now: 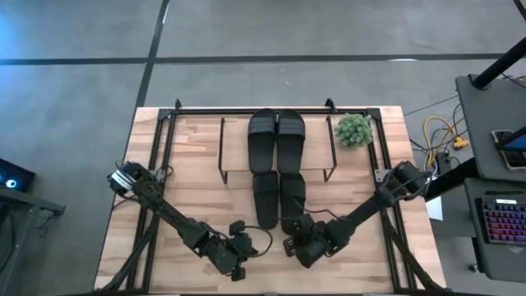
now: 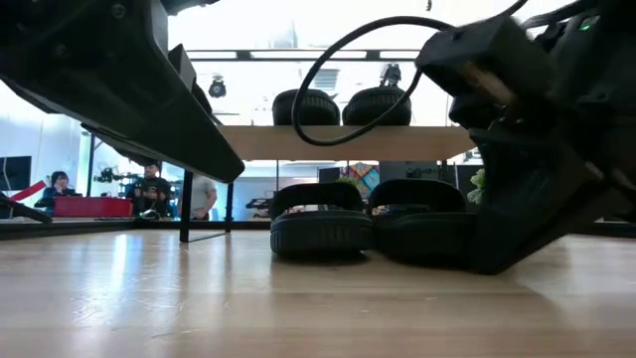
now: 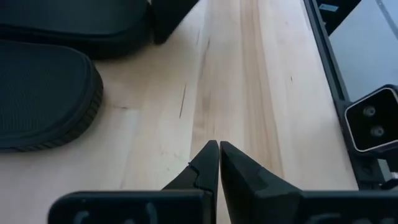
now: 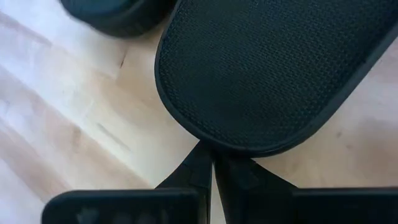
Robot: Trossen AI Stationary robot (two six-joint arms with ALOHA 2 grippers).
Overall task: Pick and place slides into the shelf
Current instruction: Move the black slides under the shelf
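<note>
A: What else is on the table (image 1: 189,164) besides the shoes?

B: A small green plant (image 1: 354,130) sits on the table just off the right end of the shelf (image 1: 235,140), just right of the upper pair. Off the table to the right stands a dark desk with a keyboard (image 1: 502,220) lit in colours, and yellow cables (image 1: 440,131) lie on the floor there. In the low view, people sit at a red-topped table (image 2: 92,206) far back in the room.

A: Anything blocking the way?

B: The shelf's thin black wire legs (image 2: 186,206) stand at either side of the lower pair. A black cable (image 2: 343,60) loops across the low view in front of the shelf board.

A: Where are the slides?

B: Two slides (image 1: 277,136) lie side by side on the wooden top board, lengthwise from far to near. The other two (image 1: 279,200) lie on the table below and nearer, partly under the board, their near ends sticking out towards the arms.

A: And the grippers?

B: The right gripper (image 4: 213,163) has its fingers pressed together, holding nothing, tips touching the near end of the right lower slide (image 4: 273,68). The left gripper (image 3: 218,155) is also closed and empty, low over bare wood, near and a little left of the left lower slide (image 3: 40,93).

A: Any readable writing?

B: None that I can make out.
</note>
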